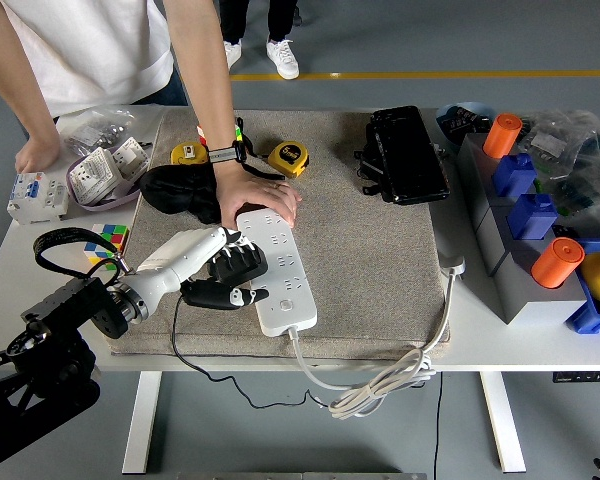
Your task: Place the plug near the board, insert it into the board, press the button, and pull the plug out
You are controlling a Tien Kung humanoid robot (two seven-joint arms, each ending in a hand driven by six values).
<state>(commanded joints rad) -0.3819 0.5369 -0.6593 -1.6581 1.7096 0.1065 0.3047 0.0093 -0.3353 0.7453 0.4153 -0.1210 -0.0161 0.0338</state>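
Observation:
A white power strip lies lengthwise on the grey mat. A person's hand presses down on its far end. My left hand sits just off the strip's left edge, fingers curled around a black plug. The plug is beside the strip's near sockets and out of them. Its thin black cable drops over the table's front edge. My right arm is out of view.
Two yellow tape measures, a black pouch and a black case lie at the back of the mat. A grey rack with blue and orange parts stands at the right. A colour cube and the person's other hand are at the left.

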